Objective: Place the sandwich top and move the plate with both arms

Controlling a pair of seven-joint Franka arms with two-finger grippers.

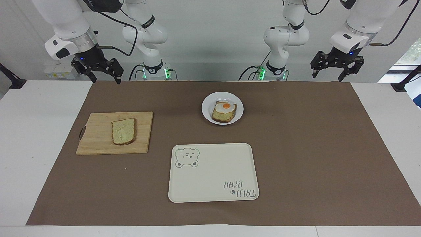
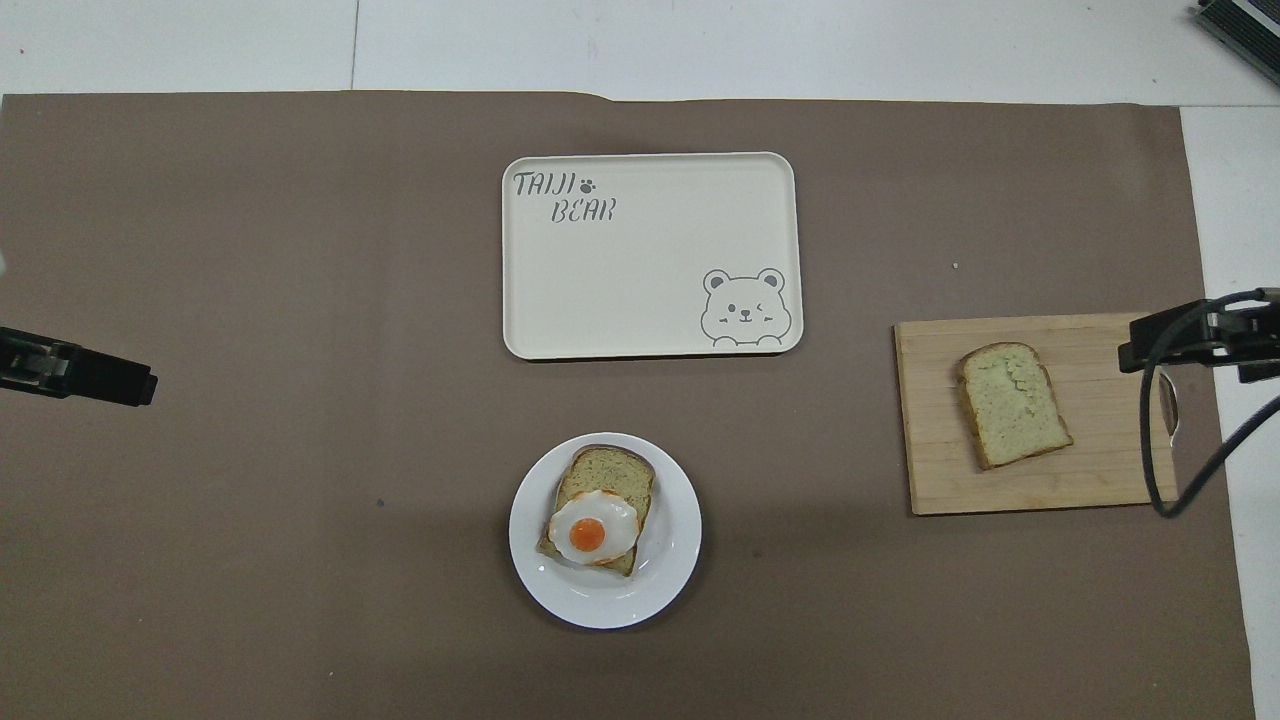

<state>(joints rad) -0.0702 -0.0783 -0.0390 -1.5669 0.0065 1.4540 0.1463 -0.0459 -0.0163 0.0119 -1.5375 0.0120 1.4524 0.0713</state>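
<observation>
The sandwich top (image 1: 123, 131) (image 2: 1012, 403), a plain speckled bread slice with a brown crust, lies flat on a wooden cutting board (image 1: 98, 138) (image 2: 1100, 470) toward the right arm's end. The small white plate (image 1: 207, 108) (image 2: 675, 540) sits mid-table, nearer to the robots, and carries a bread slice topped with a fried egg (image 1: 225, 107) (image 2: 592, 530). My right gripper (image 1: 106, 79) (image 2: 1190, 340) hangs open and empty, raised over the mat's side at its own end. My left gripper (image 1: 329, 76) (image 2: 80, 372) waits open and empty, raised over the mat's side at the left arm's end.
A cream rectangular tray with a bear drawing (image 1: 213, 172) (image 2: 650, 260) lies empty, farther from the robots than the plate. A brown mat (image 1: 312, 148) covers most of the white table. A black cable loops from the right gripper by the board's handle end (image 2: 1165, 420).
</observation>
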